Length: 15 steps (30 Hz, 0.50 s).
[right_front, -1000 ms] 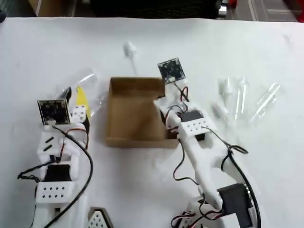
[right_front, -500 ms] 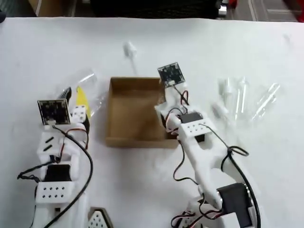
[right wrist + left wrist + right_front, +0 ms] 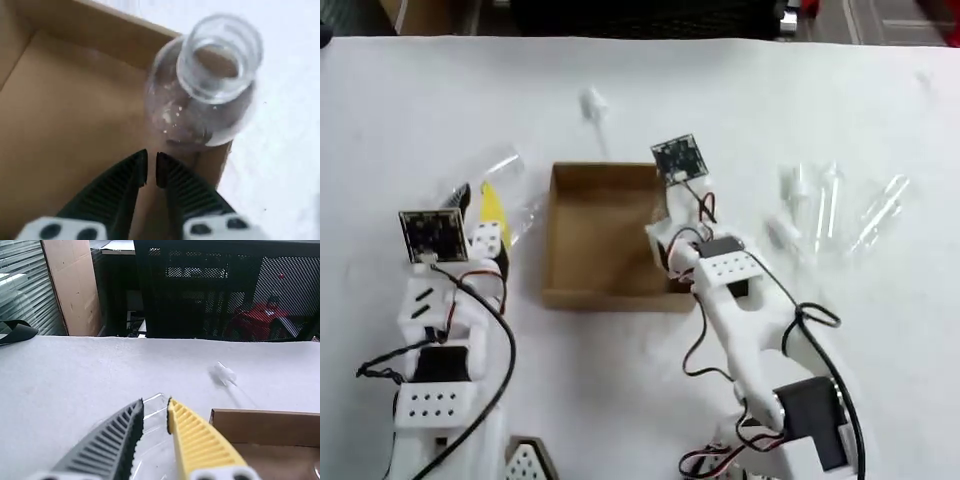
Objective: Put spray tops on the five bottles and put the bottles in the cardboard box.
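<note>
A clear bottle [image 3: 210, 95] with an open neck and no spray top stands at the wall of the cardboard box [image 3: 65, 125]. My right gripper [image 3: 151, 157] hangs just short of that bottle, shut and empty. From above, the right arm [image 3: 720, 270] reaches over the right side of the box [image 3: 600, 240]. Left of the box, my left gripper [image 3: 156, 402] is slightly open and empty above another clear bottle [image 3: 154, 412] lying on the table. The left gripper [image 3: 478, 195] shows its yellow and black fingers from above.
A loose spray top [image 3: 592, 103] lies beyond the box; it is also the white spray top [image 3: 225, 374] in the left wrist view. Several clear bottles [image 3: 880, 210] and spray tops [image 3: 795, 185] lie to the right of the box. The table's far edge runs along the back.
The right arm has shifted slightly over the box's right side, its wrist drawing back a little. The left arm has kept still.
</note>
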Motion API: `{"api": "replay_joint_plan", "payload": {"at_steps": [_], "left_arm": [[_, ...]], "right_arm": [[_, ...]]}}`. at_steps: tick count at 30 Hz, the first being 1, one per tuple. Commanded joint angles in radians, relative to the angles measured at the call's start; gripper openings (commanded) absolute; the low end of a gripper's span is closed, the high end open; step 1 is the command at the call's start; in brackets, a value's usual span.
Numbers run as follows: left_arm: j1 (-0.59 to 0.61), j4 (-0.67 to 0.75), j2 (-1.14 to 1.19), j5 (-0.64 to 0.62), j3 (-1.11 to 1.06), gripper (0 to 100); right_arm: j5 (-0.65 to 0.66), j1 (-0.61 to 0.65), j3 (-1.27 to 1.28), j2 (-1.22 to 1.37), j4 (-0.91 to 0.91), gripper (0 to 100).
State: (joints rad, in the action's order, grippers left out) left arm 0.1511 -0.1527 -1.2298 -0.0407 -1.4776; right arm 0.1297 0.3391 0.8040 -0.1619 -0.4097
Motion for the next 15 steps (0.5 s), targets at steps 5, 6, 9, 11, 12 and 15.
{"api": "replay_joint_plan", "payload": {"at_steps": [5, 6, 9, 11, 12, 15], "left_arm": [[0.002, 0.02, 0.004, 0.008, 0.014, 9], [0.002, 0.02, 0.004, 0.008, 0.015, 9], [0.002, 0.02, 0.005, 0.015, 0.015, 9], [-0.001, 0.02, 0.005, 0.046, 0.015, 9], [-0.001, 0.02, 0.005, 0.052, 0.015, 9], [-0.002, 0.02, 0.005, 0.052, 0.015, 9]], "right_arm": [[0.012, -0.004, 0.021, -0.183, -0.12, 1.6], [0.012, -0.004, 0.04, -0.232, -0.133, 1.6], [0.014, -0.019, 0.115, -0.41, -0.154, 1.6], [0.008, -0.07, 0.153, -0.532, -0.179, 1.6], [0.003, -0.101, 0.157, -0.582, -0.199, 1.7], [-0.038, -0.142, 0.123, -0.618, -0.274, 2.6]]}}
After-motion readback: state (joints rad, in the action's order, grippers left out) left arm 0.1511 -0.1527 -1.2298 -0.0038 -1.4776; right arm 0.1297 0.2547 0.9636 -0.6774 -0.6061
